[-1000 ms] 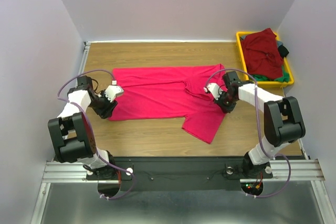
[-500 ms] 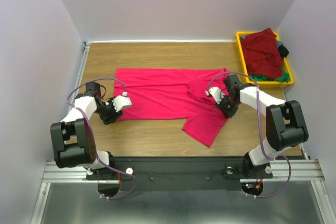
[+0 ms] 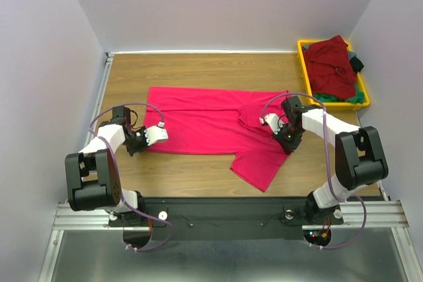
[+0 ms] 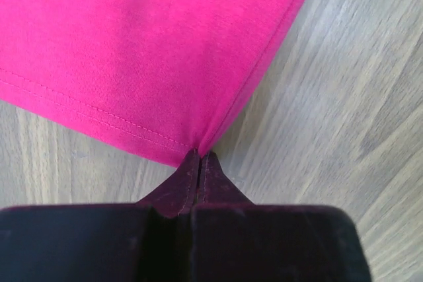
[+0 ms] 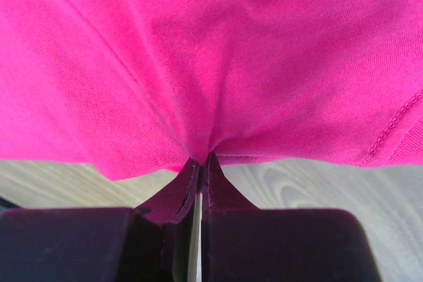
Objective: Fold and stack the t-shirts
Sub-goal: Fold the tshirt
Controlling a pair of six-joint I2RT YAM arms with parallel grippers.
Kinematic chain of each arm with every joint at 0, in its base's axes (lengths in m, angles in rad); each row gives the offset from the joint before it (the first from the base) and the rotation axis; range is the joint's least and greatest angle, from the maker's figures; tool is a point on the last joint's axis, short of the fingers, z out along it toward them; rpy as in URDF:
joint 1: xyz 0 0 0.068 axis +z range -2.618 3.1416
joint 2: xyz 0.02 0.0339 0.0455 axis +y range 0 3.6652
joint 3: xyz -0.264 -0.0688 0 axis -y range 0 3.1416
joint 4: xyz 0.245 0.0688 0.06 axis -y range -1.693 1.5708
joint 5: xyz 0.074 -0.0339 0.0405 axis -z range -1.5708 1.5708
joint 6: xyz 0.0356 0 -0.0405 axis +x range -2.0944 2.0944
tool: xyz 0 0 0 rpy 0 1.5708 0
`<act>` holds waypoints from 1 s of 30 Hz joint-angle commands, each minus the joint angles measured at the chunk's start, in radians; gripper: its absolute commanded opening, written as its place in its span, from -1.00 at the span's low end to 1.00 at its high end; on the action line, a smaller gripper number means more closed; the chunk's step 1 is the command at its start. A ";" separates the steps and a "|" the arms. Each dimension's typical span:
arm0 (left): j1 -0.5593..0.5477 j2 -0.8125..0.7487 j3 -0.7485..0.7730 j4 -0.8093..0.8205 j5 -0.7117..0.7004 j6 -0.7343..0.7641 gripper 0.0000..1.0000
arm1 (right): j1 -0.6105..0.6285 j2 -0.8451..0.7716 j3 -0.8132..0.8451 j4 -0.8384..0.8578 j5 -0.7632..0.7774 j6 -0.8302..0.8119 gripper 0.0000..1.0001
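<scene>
Left hand (image 4: 199,156) on shirt (image 4: 145,44), wooden table (image 4: 344,104)

One crimson t-shirt (image 3: 205,120), one maroon t-shirt (image 3: 330,64), one yellow bin (image 3: 334,105).

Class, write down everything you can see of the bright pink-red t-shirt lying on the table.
The crimson t-shirt is soft knit cloth with stitched hems, bright pinkish-red. It lies on the wooden table with its far side folded in, hem to the left, neck to the right, one short sleeve pointing toward the near edge. The left end effector is shut on its near hem corner. The right end effector pinches an edge at the right end, where the cloth puckers.
</scene>
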State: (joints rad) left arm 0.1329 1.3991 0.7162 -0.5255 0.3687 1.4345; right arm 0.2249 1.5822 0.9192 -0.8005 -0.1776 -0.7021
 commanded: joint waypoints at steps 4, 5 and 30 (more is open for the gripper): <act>0.053 0.011 0.138 -0.198 0.039 0.029 -1.00 | 0.007 -0.031 0.081 -0.098 0.026 0.016 -0.99; 0.053 0.018 0.159 -0.212 0.045 0.029 -1.00 | 0.008 -0.025 0.095 -0.103 0.027 0.016 -0.99; 0.056 0.385 0.686 -0.323 0.191 -0.098 -1.00 | -0.055 0.314 0.564 -0.230 0.020 -0.092 -0.99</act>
State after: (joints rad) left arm 0.1848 1.7432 1.3289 -0.8135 0.5205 1.3663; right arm 0.1936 1.8572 1.3979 -0.9962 -0.1493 -0.7643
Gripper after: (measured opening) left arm 0.037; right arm 0.041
